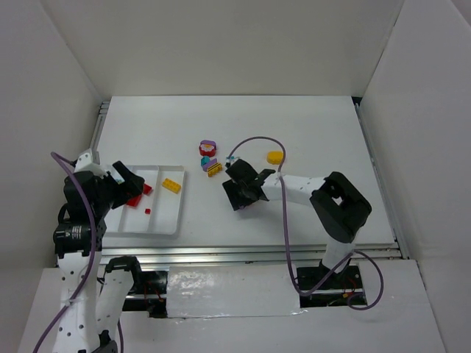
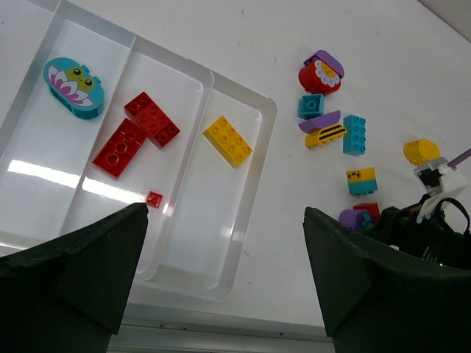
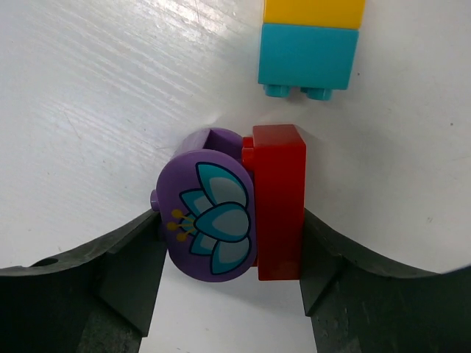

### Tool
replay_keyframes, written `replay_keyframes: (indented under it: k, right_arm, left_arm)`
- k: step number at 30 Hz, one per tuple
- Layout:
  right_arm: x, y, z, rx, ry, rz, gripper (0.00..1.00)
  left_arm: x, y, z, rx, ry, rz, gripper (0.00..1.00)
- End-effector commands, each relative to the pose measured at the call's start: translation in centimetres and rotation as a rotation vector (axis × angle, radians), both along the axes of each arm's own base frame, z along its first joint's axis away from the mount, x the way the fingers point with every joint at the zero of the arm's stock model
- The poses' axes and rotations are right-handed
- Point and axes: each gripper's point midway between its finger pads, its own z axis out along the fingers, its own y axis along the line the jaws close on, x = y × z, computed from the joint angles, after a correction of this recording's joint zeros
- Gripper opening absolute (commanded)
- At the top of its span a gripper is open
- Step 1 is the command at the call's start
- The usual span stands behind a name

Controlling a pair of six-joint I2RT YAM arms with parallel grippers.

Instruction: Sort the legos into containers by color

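1. At the middle of the table (image 1: pixel 316 125), the right gripper (image 3: pixel 232 220) is reaching down among loose toy bricks, and its jaws are standing on either side of two of them.
2. A purple rounded plastic brick printed with a teal flower (image 3: pixel 210 220) is lying pressed against a red rectangular plastic brick (image 3: pixel 280 202). One finger is next to the purple piece and the other is next to the red.
3. Both fingers are looking as if they touch the pair. They are gripping it, and both bricks are resting on the table.
4. The red brick's long axis is running along the fingers, so the jaws are spanning the pair across its short way.
5. Just beyond the fingertips, a yellow brick stacked on a teal brick (image 3: pixel 311 51) is lying apart from the pair.
6. The shallow white plastic tray with long compartments (image 2: pixel 248 206) is lying well to the left. The left gripper (image 2: pixel 224 213) is hovering over it, its jaws gaping wide and holding nothing.
7. The tray is holding a teal rounded brick (image 2: pixel 73 88), red bricks (image 2: pixel 151 118) in the next compartment, and a yellow studded brick (image 2: pixel 227 140) in the one after.
8. The right arm is nearer the pair. Since the two pieces differ in colour, they are probably needing separate compartments. Whether they are joined cannot be told.
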Motion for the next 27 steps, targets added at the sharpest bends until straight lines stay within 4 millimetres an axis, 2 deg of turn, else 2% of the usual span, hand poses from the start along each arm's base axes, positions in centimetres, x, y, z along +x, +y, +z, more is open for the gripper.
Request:
replay_keyframes:
  k: [1, 2, 3, 4, 5, 6, 7, 8, 9, 10, 11, 12, 13, 15, 18, 22, 27]
  right_arm:
    - [0.8, 1.3, 3.9, 0.097, -0.12, -0.016, 0.18]
    - [0.4, 1.4, 6.0, 0.151, -0.169, -0.008, 0.18]
    - [-0.2, 1.8, 7.0, 0.18, -0.19, 0.009, 0.17]
    - [-2.0, 2.7, 7.5, 0.204, -0.195, 0.062, 0.17]
    - [-2.7, 3.6, 10.2, 0.273, -0.25, 0.094, 0.17]
    - [-3.7, 4.2, 11.3, 0.299, -0.275, 0.137, 0.18]
    - [-4.6, 4.8, 12.3, 0.326, -0.296, 0.174, 0.18]
    - [-6.3, 5.7, 14.0, 0.381, -0.326, 0.226, 0.19]
    - [-6.9, 6.0, 14.7, 0.406, -0.335, 0.241, 0.2]
    - [-7.7, 6.2, 15.6, 0.439, -0.344, 0.258, 0.21]
    - [-8.1, 6.5, 16.0, 0.466, -0.34, 0.279, 0.22]
    - [-8.3, 6.5, 16.2, 0.474, -0.34, 0.277, 0.22]
    - [-8.5, 6.6, 16.6, 0.486, -0.346, 0.277, 0.22]
    - [-8.5, 6.4, 16.8, 0.486, -0.351, 0.262, 0.22]
    - [-9.2, 6.5, 17.4, 0.504, -0.351, 0.271, 0.22]
    - [-9.5, 6.2, 17.0, 0.477, -0.343, 0.266, 0.23]
    - [-10.0, 5.9, 17.3, 0.496, -0.348, 0.262, 0.23]
  left_arm:
    - [0.6, -1.3, 1.0, 0.013, -0.044, -0.092, 1.0]
    - [0.7, -1.9, 1.1, 0.008, -0.041, -0.126, 1.0]
    - [0.7, -2.8, 1.2, -0.012, -0.04, -0.174, 1.0]
    - [0.7, -3.5, 1.2, -0.038, -0.033, -0.201, 1.0]
    - [0.9, -4.3, 1.0, -0.076, -0.017, -0.234, 1.0]
    - [1.0, -5.3, 0.8, -0.118, -0.014, -0.277, 1.0]
    - [0.5, -7.7, 1.2, -0.225, -0.017, -0.388, 1.0]
    - [1.0, -9.1, 0.8, -0.286, -0.022, -0.446, 1.0]
    - [0.9, -10.1, 0.8, -0.335, -0.022, -0.486, 1.0]
    - [0.3, -12.0, 0.2, -0.416, 0.007, -0.538, 1.0]
    - [0.7, -13.3, 1.2, -0.423, -0.047, -0.589, 1.0]
    - [0.7, -14.2, 1.2, -0.454, -0.042, -0.595, 1.0]
    - [0.3, -15.8, 0.6, -0.457, -0.014, -0.628, 0.99]
    - [0.0, -18.0, 1.1, -0.494, -0.021, -0.697, 0.99]
    - [-0.9, -21.5, 0.1, -0.517, 0.028, -0.791, 1.0]
    - [-1.7, -23.4, -0.5, -0.509, 0.046, -0.83, 0.99]
    - [-1.8, -24.1, -1.7, -0.503, 0.073, -0.819, 0.99]
